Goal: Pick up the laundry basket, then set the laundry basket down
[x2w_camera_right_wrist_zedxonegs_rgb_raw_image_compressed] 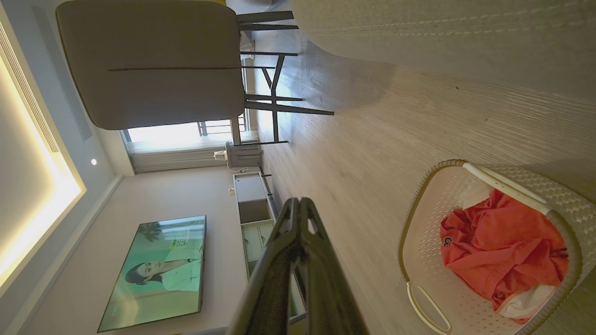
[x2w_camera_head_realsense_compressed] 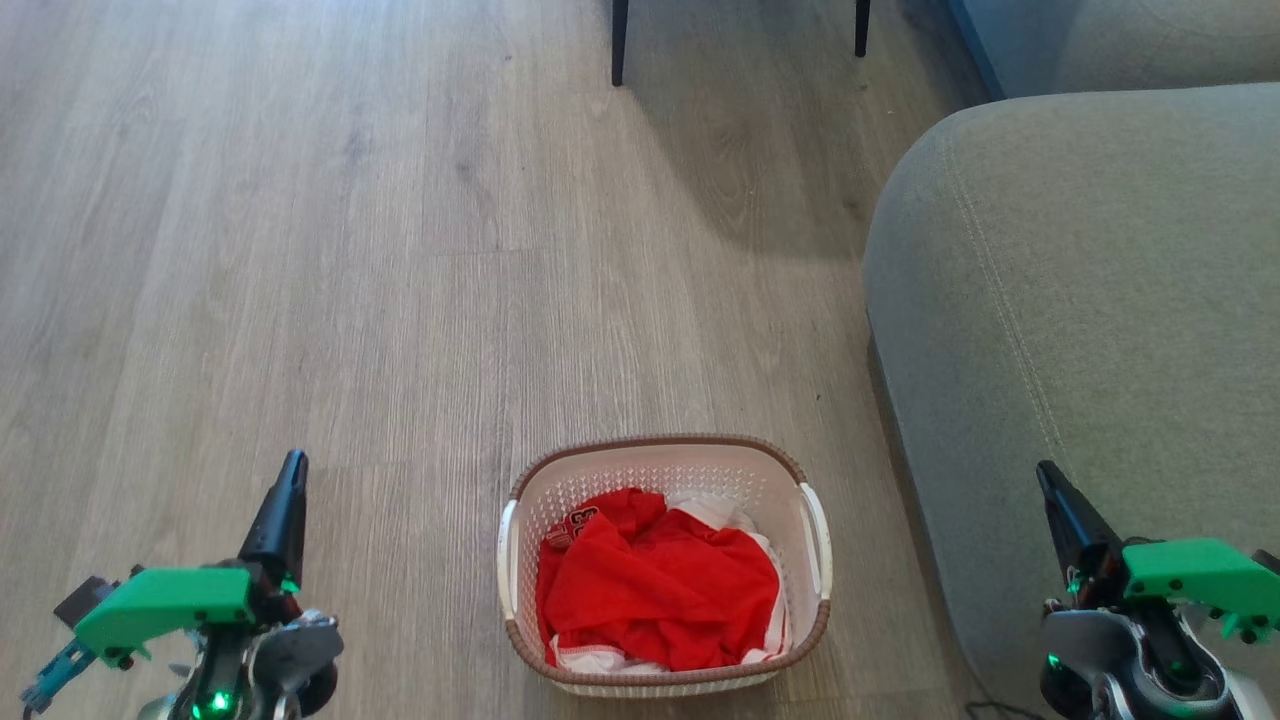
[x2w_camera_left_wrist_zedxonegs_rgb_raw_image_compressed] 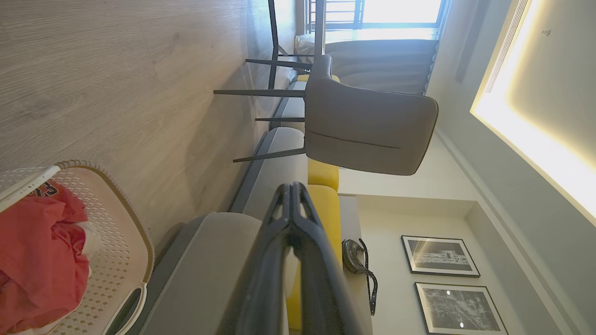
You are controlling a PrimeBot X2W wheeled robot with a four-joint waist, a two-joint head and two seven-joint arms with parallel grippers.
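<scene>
My left tool [x2w_camera_head_realsense_compressed: 292, 465] and right tool [x2w_camera_head_realsense_compressed: 1048, 476] sit pinched together either side of the laundry basket [x2w_camera_head_realsense_compressed: 660, 441], guessing that's for a two-sided lift.

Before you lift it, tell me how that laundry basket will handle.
The laundry basket is perforated plastic, so probably rigid and light. Its loose red clothes look soft and may shift. Lifted by one side handle alone it would probably tip; both seem safer.
</scene>
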